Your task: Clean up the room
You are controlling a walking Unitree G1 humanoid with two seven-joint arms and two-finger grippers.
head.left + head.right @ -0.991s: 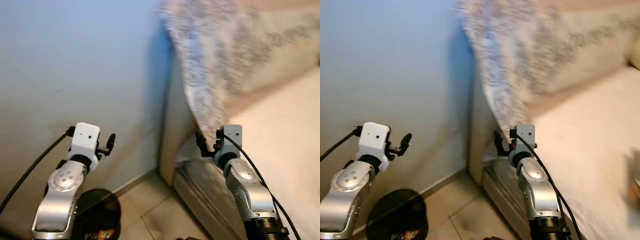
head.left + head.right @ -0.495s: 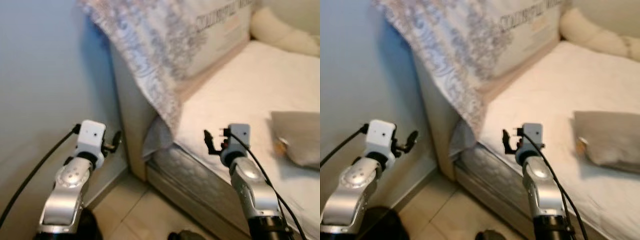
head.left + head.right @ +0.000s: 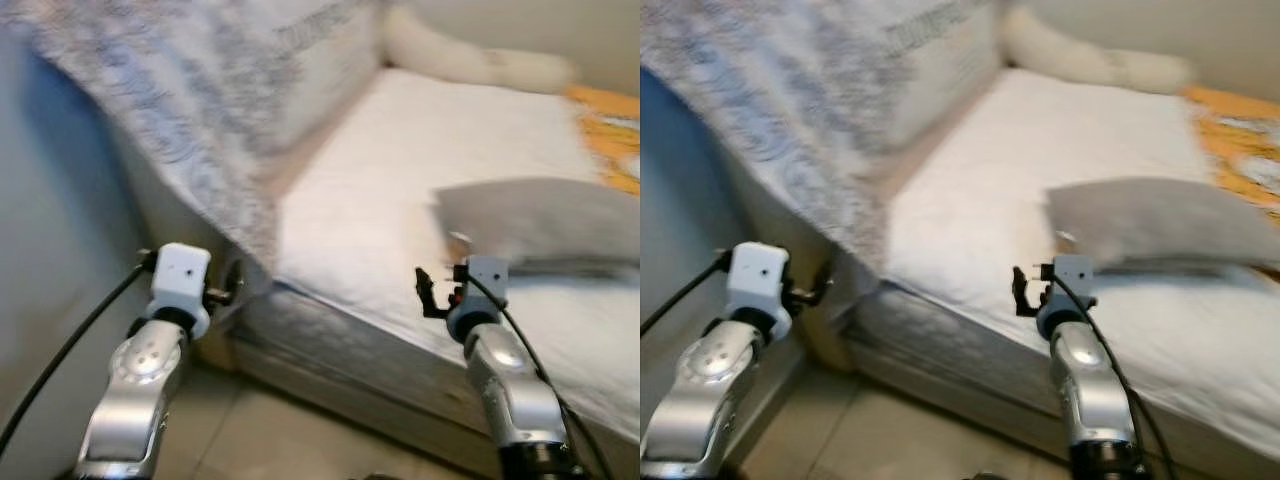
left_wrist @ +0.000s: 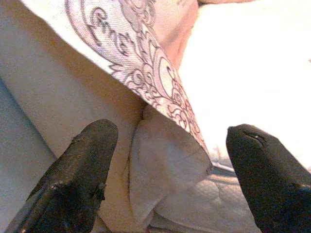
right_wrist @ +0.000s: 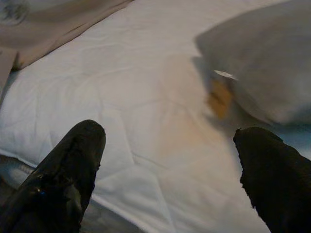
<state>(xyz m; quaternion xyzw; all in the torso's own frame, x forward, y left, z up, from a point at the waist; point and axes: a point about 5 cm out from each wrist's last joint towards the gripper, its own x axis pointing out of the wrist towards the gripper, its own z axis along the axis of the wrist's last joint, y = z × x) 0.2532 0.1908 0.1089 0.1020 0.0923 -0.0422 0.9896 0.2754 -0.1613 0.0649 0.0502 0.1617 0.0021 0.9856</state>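
Observation:
A bed with a white sheet [image 3: 360, 170] lies in front of me. On it rests a grey pillow [image 3: 540, 220], with a small orange scrap [image 5: 219, 97] at its near corner. A patterned blanket [image 3: 180, 110] hangs over the bed's end board at the left. My left gripper [image 3: 228, 290] is open and empty, close to the blanket's lower corner [image 4: 184, 116]. My right gripper [image 3: 425, 295] is open and empty, held over the near edge of the mattress, short of the pillow [image 5: 262, 73].
A long white bolster [image 3: 460, 60] lies along the far side of the bed. An orange and yellow cover [image 3: 610, 130] shows at the far right. A pale wall [image 3: 40, 260] stands on the left, and tiled floor [image 3: 280, 430] runs beside the bed.
The camera has swung right: the black bin has left the picture, and the bed, pillow and bolster have come in. Both arms keep the same raised pose.

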